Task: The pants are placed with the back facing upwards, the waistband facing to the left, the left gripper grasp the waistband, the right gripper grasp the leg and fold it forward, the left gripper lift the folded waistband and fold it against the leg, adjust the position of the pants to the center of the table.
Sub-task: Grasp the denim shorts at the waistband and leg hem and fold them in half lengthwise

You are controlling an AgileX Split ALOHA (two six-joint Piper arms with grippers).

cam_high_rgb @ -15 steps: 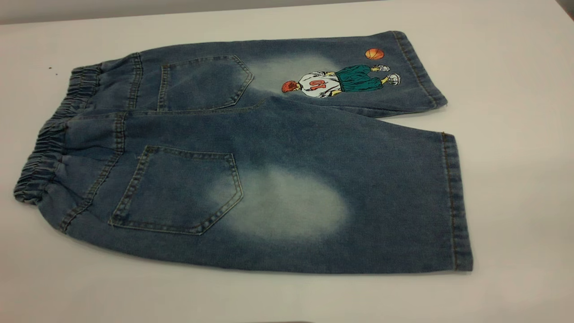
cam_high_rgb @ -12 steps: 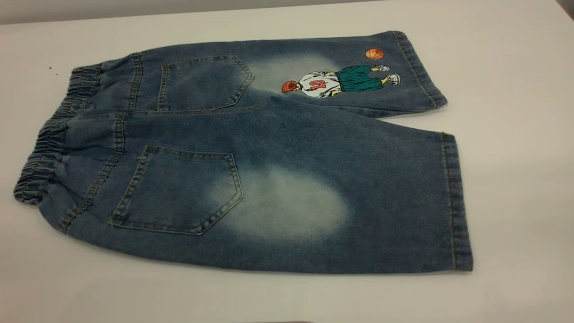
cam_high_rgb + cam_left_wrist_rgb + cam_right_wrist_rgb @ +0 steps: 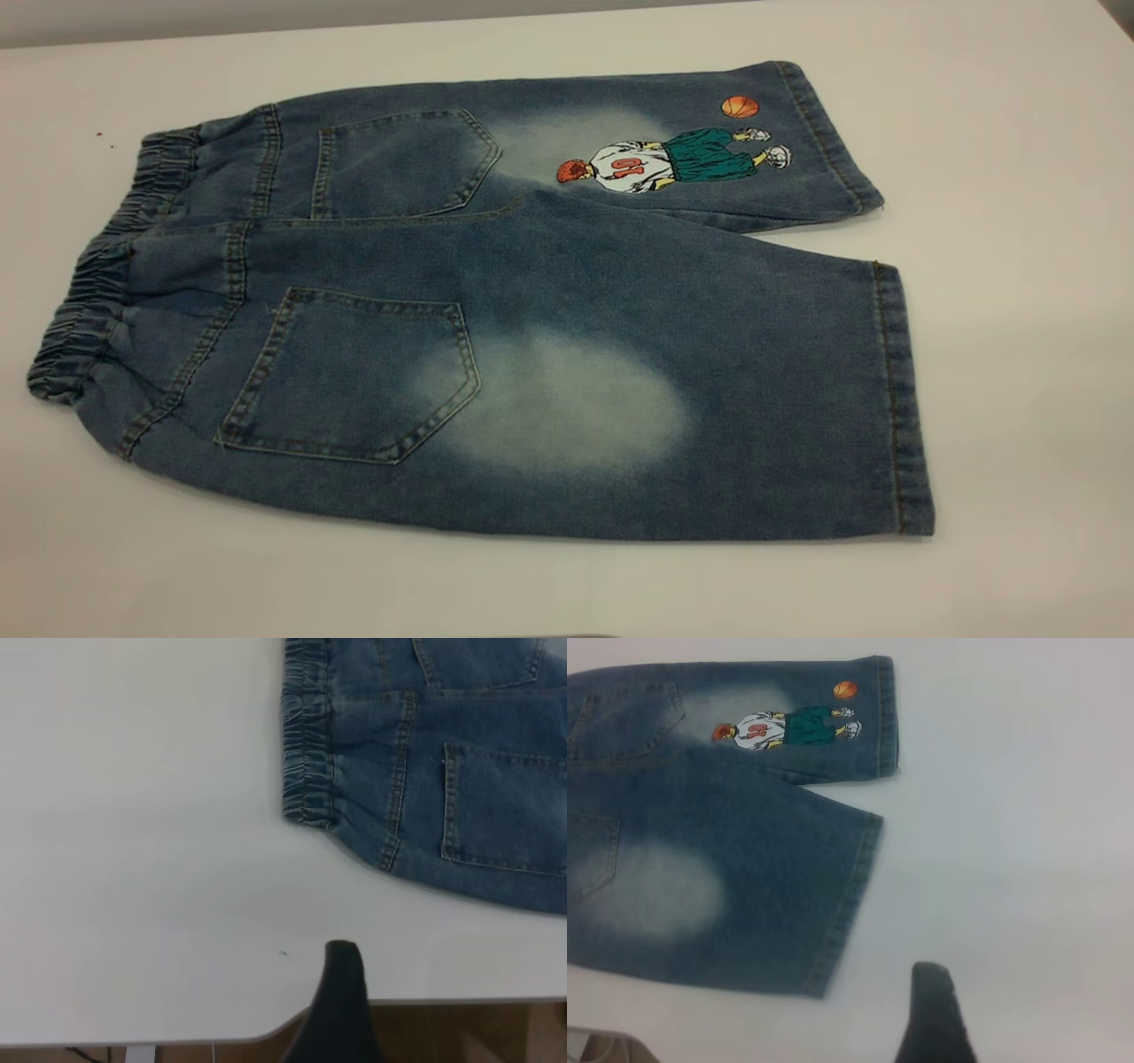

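Observation:
Blue denim pants (image 3: 567, 283) lie flat on the white table (image 3: 1019, 177), back pockets up. The gathered waistband (image 3: 89, 310) points left and the two leg hems (image 3: 899, 399) point right. The far leg carries a basketball-player print (image 3: 664, 161). Neither gripper appears in the exterior view. In the left wrist view my left gripper (image 3: 342, 992) hovers over the table's near edge, well clear of the waistband (image 3: 307, 753). In the right wrist view my right gripper (image 3: 935, 1010) hangs above bare table, apart from the near leg's hem (image 3: 846, 904).
The table's front edge (image 3: 443, 1001) shows in the left wrist view, with wooden floor below it. White tabletop surrounds the pants on all sides, widest to the right of the hems.

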